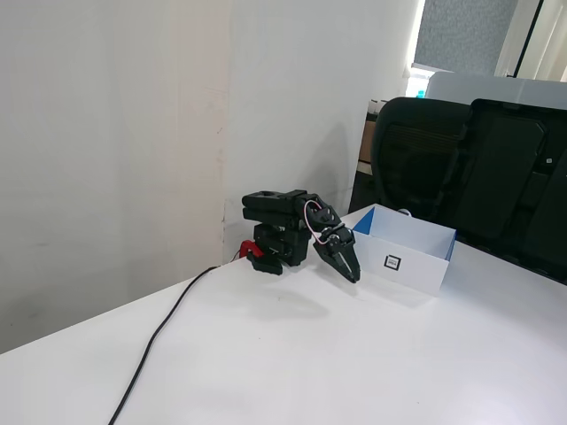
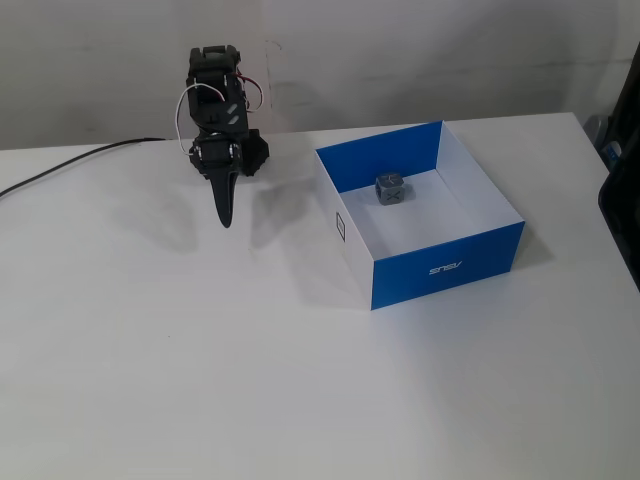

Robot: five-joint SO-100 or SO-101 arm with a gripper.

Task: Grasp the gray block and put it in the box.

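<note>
- Block point(image 2: 391, 189): I see it lying on the white floor inside the box point(image 2: 447, 268), near the far blue wall; I judge the placing done.
- Box: it sits on the surface point(image 2: 300, 400), open top, marker point(image 1: 392, 262) on one white side.
- End effector point(image 2: 226, 213): it hangs empty and clenched, tip pointing down just above the surface, outside the box.
- Key relation: in the fixed view from above, the block lies to the right of the end effector, well apart, with the box wall between them.
- Block's long axis: none that I can make out; it looks squarish.
</note>
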